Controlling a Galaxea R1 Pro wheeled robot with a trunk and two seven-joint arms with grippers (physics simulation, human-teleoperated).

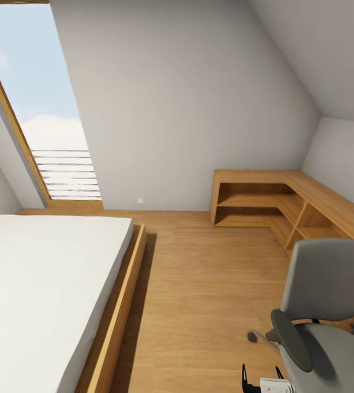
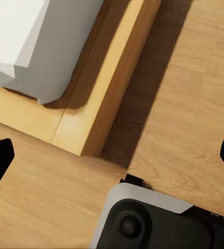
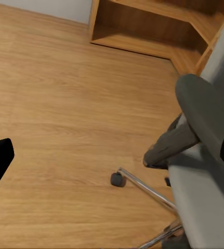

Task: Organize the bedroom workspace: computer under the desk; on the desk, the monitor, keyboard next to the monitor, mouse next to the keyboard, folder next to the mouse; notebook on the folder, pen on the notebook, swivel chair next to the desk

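1. One swivel chair [image 1: 330, 322], lower right of frame, on the wood plank floor [image 1: 210, 295].
2. White bed [image 1: 40, 289] lower left; low light-wood cabinet [image 1: 291, 202] right; skylight [image 1: 40, 103] upper left.
3. Both grippers: fingertips at the wrist views' edges, spread wide, empty.

Attic bedroom of a home. A white mattress on a low wooden bed frame [image 1: 117, 322] lies at 9 o'clock; a sloped ceiling and slanted window [image 1: 46, 109] rise at 11 o'clock; a light-wood corner shelf unit [image 1: 286, 204] (open compartments) stands at 2 o'clock on wood flooring [image 1: 199, 284].
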